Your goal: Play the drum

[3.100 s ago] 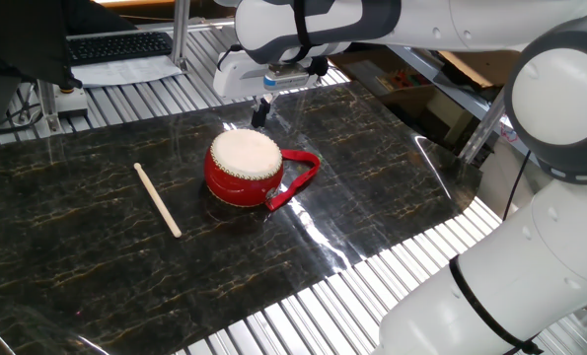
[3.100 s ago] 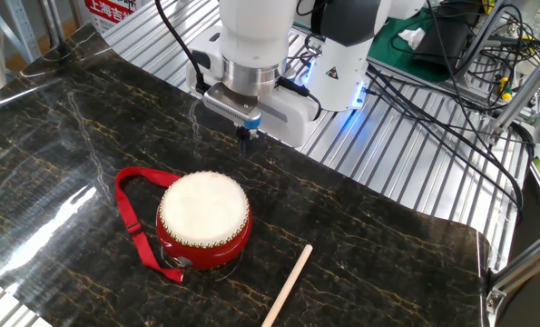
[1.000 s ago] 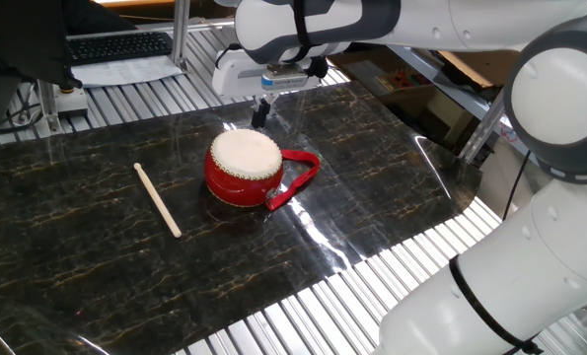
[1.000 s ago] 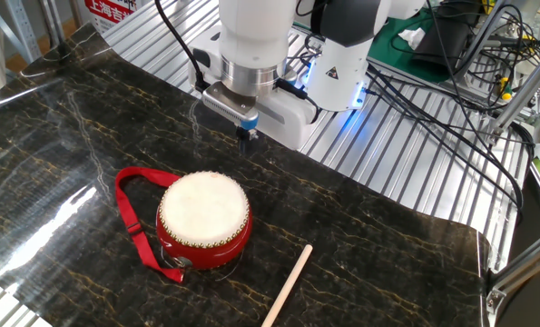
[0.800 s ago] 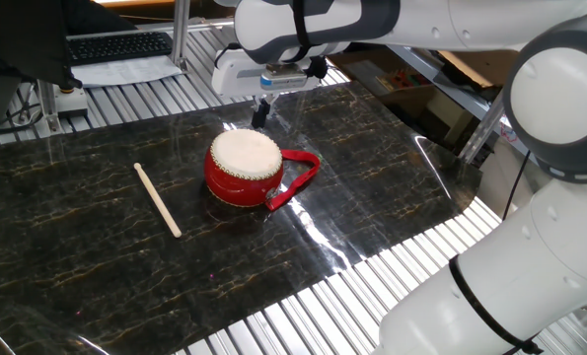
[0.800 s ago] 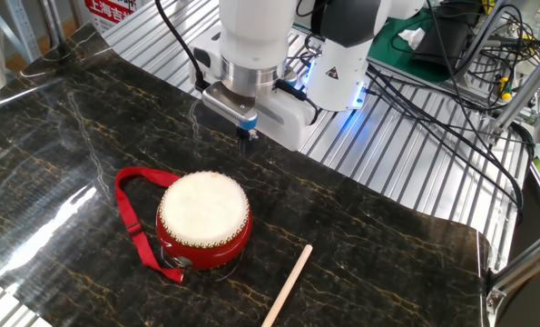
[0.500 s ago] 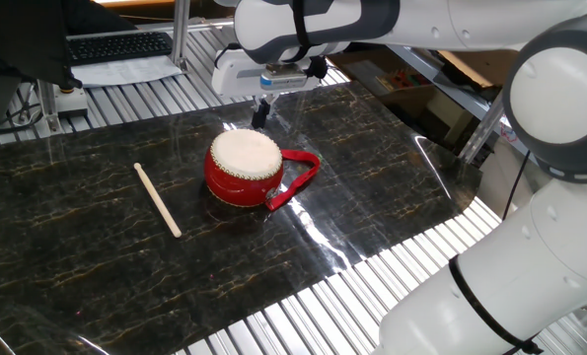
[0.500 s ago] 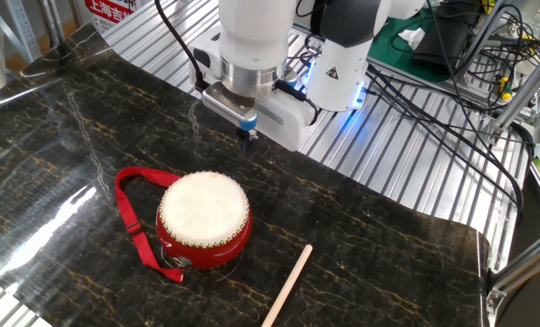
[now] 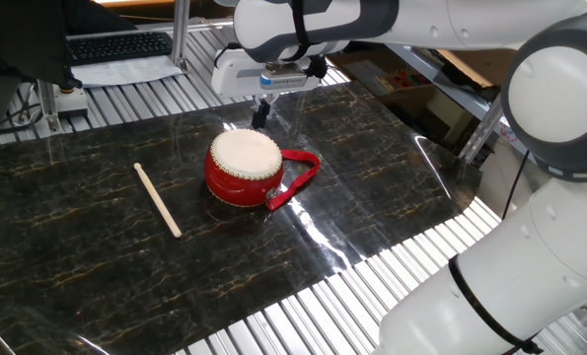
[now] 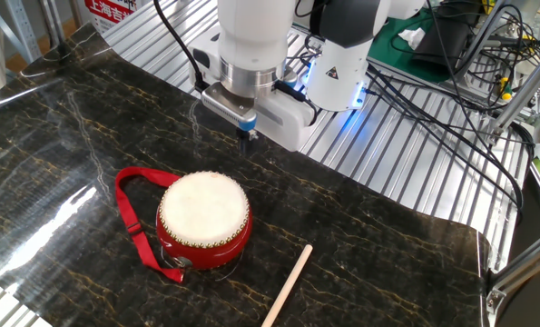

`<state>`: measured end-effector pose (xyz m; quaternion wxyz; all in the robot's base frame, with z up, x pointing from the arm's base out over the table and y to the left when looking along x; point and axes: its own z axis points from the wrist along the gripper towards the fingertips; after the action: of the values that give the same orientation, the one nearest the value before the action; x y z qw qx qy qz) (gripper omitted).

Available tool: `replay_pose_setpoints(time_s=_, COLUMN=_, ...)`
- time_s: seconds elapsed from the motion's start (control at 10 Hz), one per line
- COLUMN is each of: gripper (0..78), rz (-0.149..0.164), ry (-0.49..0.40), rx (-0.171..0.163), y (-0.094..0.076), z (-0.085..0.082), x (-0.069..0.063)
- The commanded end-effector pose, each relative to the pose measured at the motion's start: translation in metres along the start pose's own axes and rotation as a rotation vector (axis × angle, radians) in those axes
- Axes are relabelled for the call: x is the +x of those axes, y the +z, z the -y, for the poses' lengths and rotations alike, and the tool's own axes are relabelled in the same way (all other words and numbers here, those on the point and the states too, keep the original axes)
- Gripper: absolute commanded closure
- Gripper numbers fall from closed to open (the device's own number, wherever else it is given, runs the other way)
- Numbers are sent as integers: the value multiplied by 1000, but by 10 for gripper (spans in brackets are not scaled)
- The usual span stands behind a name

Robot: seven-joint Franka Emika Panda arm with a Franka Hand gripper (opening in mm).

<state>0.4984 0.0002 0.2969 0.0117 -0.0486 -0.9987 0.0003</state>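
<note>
Counter (image 9: 392,187) of dark marbled sheet carries two loose things: one stick and one drum. In one fixed view, going from the left of the frame, a keyboard (image 9: 115,45) sits at upper left beyond the dark sheet, then the thin pale stick (image 9: 157,199) lies flat at left of centre, well apart from the drum (image 9: 244,168). The drum stands upright at centre, cream skin facing up, with its red strap loop (image 9: 298,177) lying out toward the right. Nothing lies between stick and drum. The claw (image 9: 260,110) hangs just above and behind the drum's far rim, not touching it, with its dark fingers close together and nothing between them. The white arm fills the upper and right parts of the frame.

The other fixed view shows the strap loop (image 10: 135,222) on the left, the drum (image 10: 203,221) at centre and the stick (image 10: 288,283) at lower centre, running off the bottom edge. The claw (image 10: 247,136) hangs above the bare counter (image 10: 52,127) behind the drum. Only this view shows the robot's base with a blue light (image 10: 338,68) and a tangle of black cables (image 10: 433,82) at upper right.
</note>
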Motion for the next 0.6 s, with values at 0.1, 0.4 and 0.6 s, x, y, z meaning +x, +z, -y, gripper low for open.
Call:
replay_pose_setpoints(time_s=0.1, gripper=776, rz=6, ry=4, rx=-13, y=-2, z=0, x=-1)
replay_pose_setpoints(time_s=0.4, gripper=776, rz=13, ry=5, rx=-16, y=-2, z=0, x=-1)
replay_pose_setpoints(time_s=0.6, gripper=776, rz=18, ry=4, rx=-17, y=-2, z=0, x=-1)
